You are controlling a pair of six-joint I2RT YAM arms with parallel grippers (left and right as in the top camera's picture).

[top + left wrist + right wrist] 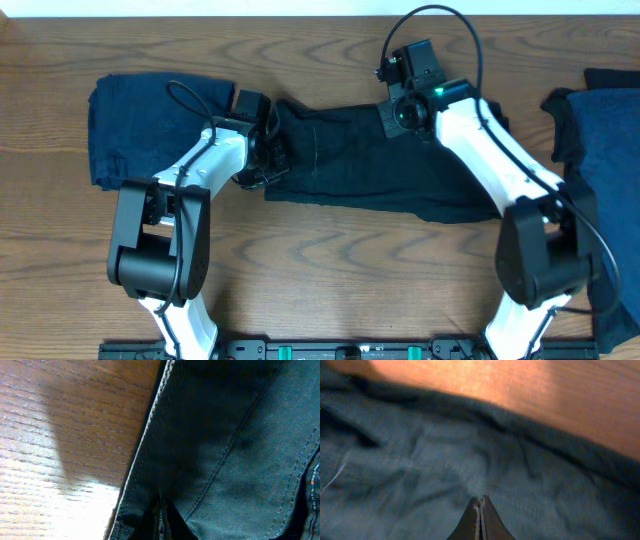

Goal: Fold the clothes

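A black garment (pixel 350 160) with a pale inner edge lies spread across the middle of the table. My left gripper (pixel 274 160) is at its left edge. In the left wrist view the jaws (pixel 161 519) are shut on the dark fabric (pixel 225 435) beside the pale stitched edge (pixel 145 435). My right gripper (pixel 402 113) is at the garment's far edge. In the right wrist view its jaws (pixel 480 504) are shut, with their tips above the wrinkled fabric (pixel 420 470). A folded navy garment (pixel 140 125) lies at the far left.
More navy clothes (pixel 605 130) are piled at the right edge, partly over a black piece (pixel 610 290). Bare wooden table (pixel 340 270) runs along the front. The arm bases (pixel 340 350) stand at the front edge.
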